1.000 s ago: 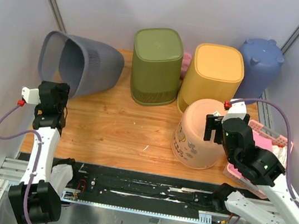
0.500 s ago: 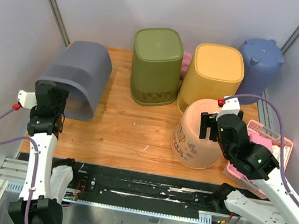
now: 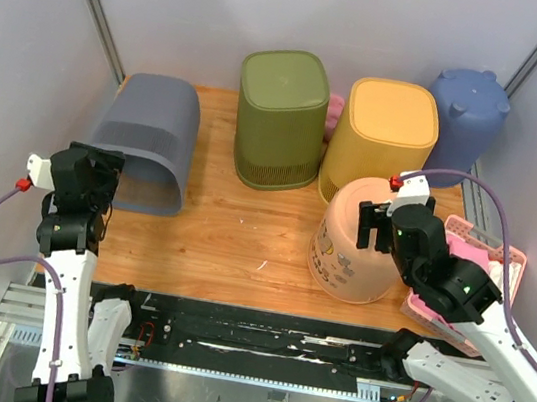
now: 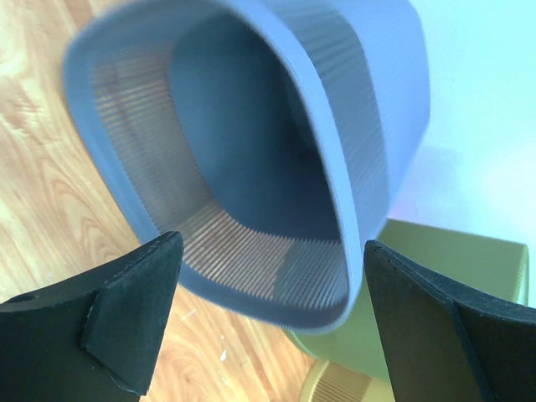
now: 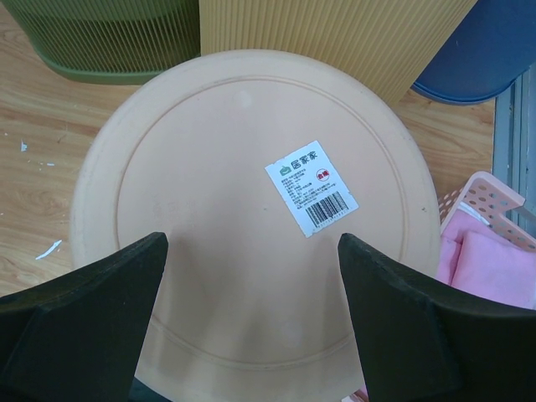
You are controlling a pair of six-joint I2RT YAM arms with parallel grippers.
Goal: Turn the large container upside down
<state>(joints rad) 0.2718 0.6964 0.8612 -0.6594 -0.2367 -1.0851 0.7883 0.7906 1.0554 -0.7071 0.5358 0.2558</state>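
Two hands, both spread wide w/ nothing in them. Our left hand (image 4: 272, 285) sits just before the mouth of the grey ribbed basket (image 3: 152, 133), which lies on its side at the counter's (image 3: 234, 226) left rear, mouth facing that hand. Our right hand (image 5: 251, 285) hangs over the peach bucket's (image 3: 342, 248) base. We judge the basket light, stiff plastic, prob. a bit slick. Best hold is the rim wall, one finger inside.

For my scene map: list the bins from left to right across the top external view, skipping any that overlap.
grey basket → green bin → yellow bin → blue bin
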